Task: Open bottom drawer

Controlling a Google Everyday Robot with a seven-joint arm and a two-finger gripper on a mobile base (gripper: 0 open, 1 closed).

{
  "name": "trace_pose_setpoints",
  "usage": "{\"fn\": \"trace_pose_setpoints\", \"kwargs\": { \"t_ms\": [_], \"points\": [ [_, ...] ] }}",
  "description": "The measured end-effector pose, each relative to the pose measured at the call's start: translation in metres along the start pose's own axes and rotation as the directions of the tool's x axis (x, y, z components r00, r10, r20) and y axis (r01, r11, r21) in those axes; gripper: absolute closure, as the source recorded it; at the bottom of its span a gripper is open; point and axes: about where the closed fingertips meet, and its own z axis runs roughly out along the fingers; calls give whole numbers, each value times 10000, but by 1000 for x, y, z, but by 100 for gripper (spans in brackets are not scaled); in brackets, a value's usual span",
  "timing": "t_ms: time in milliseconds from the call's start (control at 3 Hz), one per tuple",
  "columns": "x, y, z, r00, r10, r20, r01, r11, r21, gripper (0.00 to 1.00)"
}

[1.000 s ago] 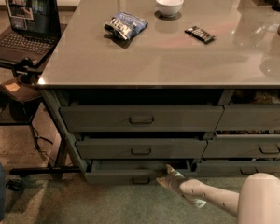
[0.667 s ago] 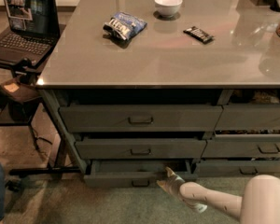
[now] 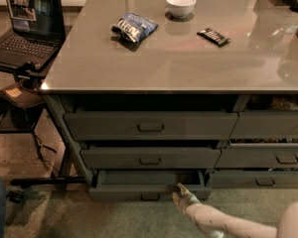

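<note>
The bottom drawer (image 3: 124,192) is the lowest wide dark grey drawer in the left stack, with a slim front and a small dark pull handle (image 3: 150,197) at its centre. It stands pulled out a little, its inside showing dark behind the front. My gripper (image 3: 179,193) is at the end of a white arm (image 3: 223,224) that reaches in from the lower right. It sits at the drawer's front, just right of the handle, near its top edge.
Two taller grey drawers (image 3: 150,127) sit above it and narrower drawers (image 3: 283,157) stand to the right. The grey countertop (image 3: 188,58) carries a chip bag (image 3: 134,26), a white bowl (image 3: 181,5) and a dark bar (image 3: 213,36). A laptop (image 3: 25,26) on a stand is at left.
The gripper and arm have shifted slightly to the right and a little lower along the drawer front. The drawer has come slightly further open.
</note>
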Motion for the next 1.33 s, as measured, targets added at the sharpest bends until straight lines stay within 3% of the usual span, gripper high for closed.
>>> {"fn": "trace_pose_setpoints", "kwargs": {
  "t_ms": [667,1000,1333],
  "points": [
    [-2,-1,-11,10000,53,-27,-53,9999,96,100],
    [-4,14,-19,9988,483,-13,-483,9988,66,100],
    [-4,14,-19,9988,482,-14,-482,9988,64,100]
  ]
}}
